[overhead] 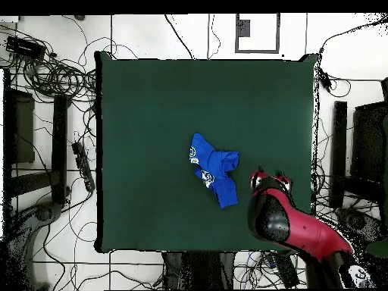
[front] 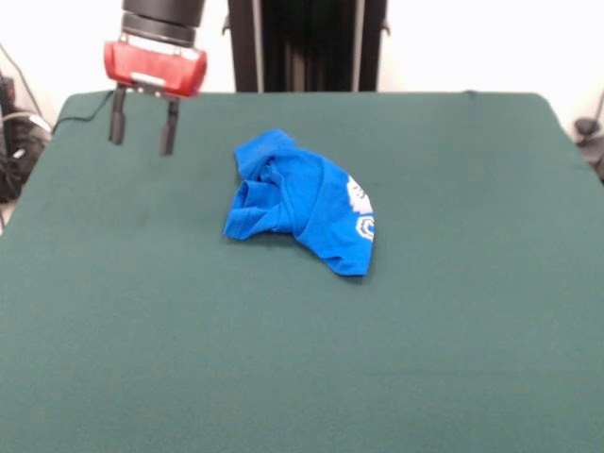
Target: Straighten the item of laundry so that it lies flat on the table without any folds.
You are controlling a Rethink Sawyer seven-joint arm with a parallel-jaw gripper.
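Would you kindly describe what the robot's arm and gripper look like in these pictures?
The gripper has a glossy red block body with a pale strip along its front and two slim, dark, straight fingers below it. Above sits a black cylindrical wrist. From overhead, the arm is rounded, with red shells and a black oval panel on top. No loose cables show on it.

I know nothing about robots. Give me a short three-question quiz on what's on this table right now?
1. True or false: the pincer grips the garment.
2. The garment is: A flat, B crumpled, C hanging off the table.
3. Fill in: the garment's printed marks are ____.

Key: 1 false, the pincer hangs open, apart from the garment. 2 B. 3 white.
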